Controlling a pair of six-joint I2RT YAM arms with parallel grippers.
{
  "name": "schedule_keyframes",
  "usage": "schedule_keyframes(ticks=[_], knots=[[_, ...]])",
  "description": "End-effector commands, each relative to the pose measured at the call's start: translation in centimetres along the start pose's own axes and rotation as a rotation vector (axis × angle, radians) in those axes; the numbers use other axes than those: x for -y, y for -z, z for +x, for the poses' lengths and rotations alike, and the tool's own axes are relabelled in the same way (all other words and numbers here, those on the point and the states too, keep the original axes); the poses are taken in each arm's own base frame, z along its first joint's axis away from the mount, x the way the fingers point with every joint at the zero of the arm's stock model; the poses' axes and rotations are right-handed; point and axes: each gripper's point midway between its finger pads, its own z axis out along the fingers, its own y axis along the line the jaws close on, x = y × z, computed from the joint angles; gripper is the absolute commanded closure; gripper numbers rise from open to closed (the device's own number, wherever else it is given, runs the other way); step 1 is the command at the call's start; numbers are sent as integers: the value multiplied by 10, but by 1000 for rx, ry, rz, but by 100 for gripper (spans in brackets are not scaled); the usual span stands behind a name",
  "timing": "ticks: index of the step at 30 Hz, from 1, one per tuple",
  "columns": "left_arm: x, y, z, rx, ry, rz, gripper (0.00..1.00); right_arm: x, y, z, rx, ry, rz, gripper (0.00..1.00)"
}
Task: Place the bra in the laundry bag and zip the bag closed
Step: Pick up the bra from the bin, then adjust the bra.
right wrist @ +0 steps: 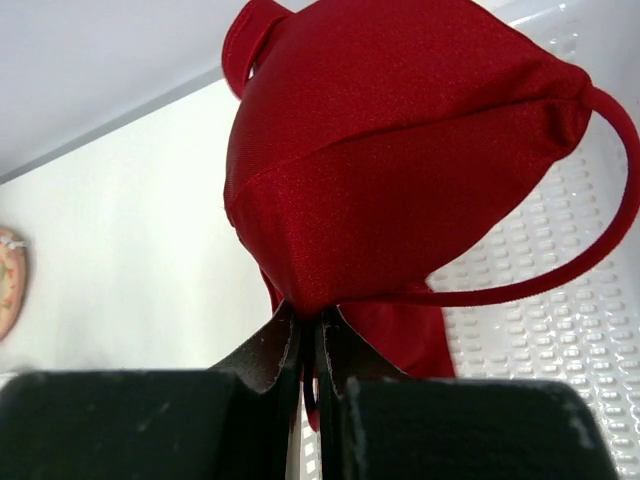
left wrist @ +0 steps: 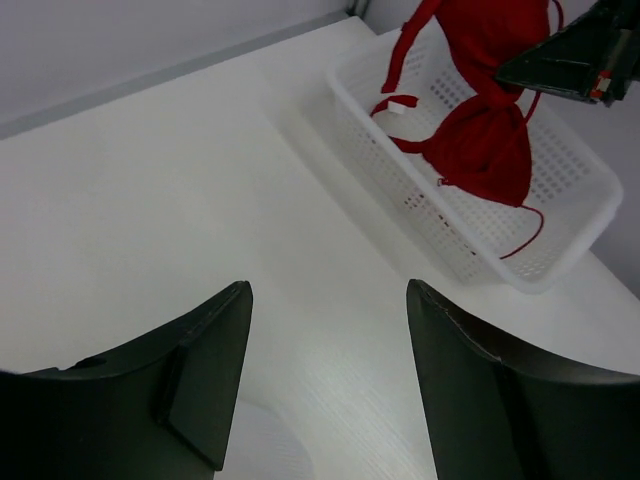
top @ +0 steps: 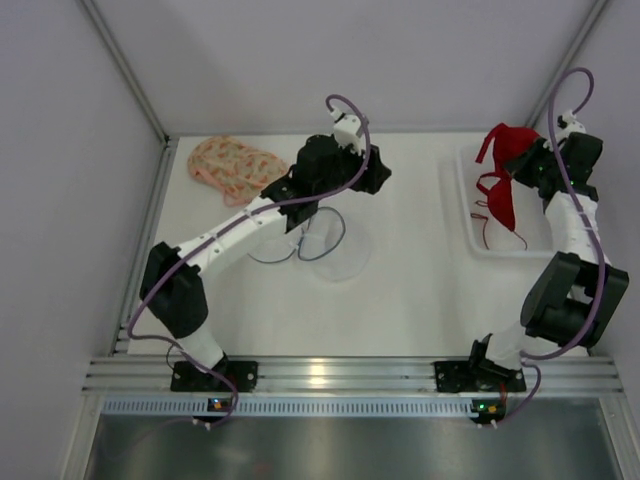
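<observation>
The red bra (top: 503, 185) hangs from my right gripper (top: 524, 163) above the white basket (top: 468, 215) at the right; one cup is lifted and the other cup and the straps trail down into the basket. In the right wrist view the gripper (right wrist: 310, 322) is shut on the bra's fabric (right wrist: 390, 150). The translucent white laundry bag (top: 335, 250) with a blue zipper line lies flat mid-table. My left gripper (top: 378, 176) is open and empty, just beyond the bag; in its wrist view (left wrist: 330, 292) it faces the basket (left wrist: 560, 240) and the bra (left wrist: 485, 150).
A pink and yellow patterned cloth (top: 235, 165) lies at the back left; its edge shows in the right wrist view (right wrist: 8, 280). The bag's edge (left wrist: 255, 445) lies nearer the front than the left fingers. White walls enclose the table at the back and sides.
</observation>
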Motion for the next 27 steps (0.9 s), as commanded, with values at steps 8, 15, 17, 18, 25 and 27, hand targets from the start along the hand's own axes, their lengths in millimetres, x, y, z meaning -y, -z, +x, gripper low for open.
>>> schedule_keyframes(ticks=[8,15,17,18,25,27], knots=[[82,-50,-19,73,48,408,30,-54,31,-18,133,-14,-240,100],[130,-51,-7,162,-65,674,14,-83,42,-31,142,-61,-389,100],[135,-67,1,155,-69,699,13,-91,46,-35,132,-68,-423,100],[136,-72,3,149,-58,708,13,-99,51,-38,128,-67,-456,100],[151,-107,2,189,-58,718,6,-124,81,-45,150,-5,-491,100],[158,-112,-1,209,-71,732,4,-135,91,-46,158,11,-517,100]])
